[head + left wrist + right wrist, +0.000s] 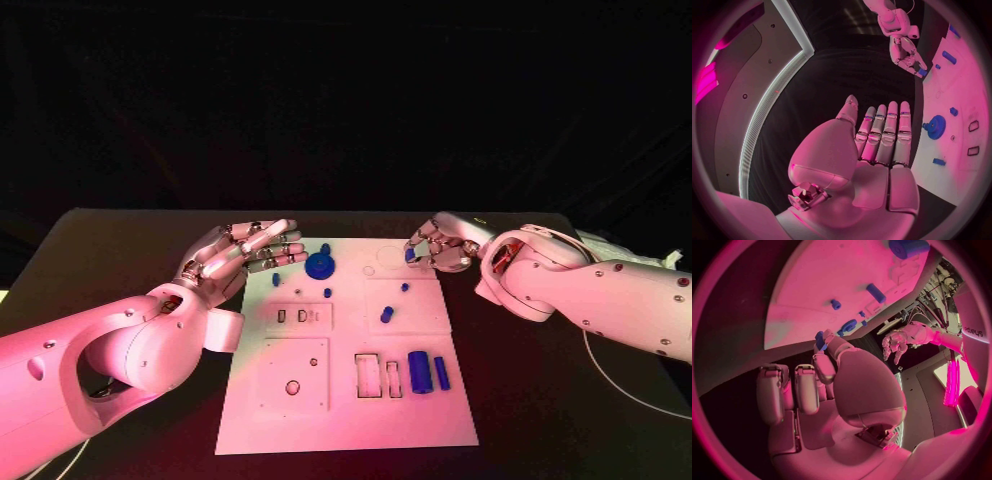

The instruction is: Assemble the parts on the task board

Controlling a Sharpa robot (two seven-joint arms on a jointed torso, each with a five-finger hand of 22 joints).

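Two hands: left hand (238, 252) spread, empty; right hand (440, 245) pinching one blue part (410, 255).

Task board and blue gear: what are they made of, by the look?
Task board: likely rigid plastic, matte white; flat, with clean-cut recesses. Blue gear: probably moulded or printed plastic, matte, uniform colour with no metallic glint. Neither can be confirmed from the pictures.

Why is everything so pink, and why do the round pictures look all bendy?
Head view: pink light tints the white task board and both arms; the background stays black. Left wrist view: the fisheye lens curves the board's straight edge beside the left hand. Right wrist view: same bending, with the right hand looming large.
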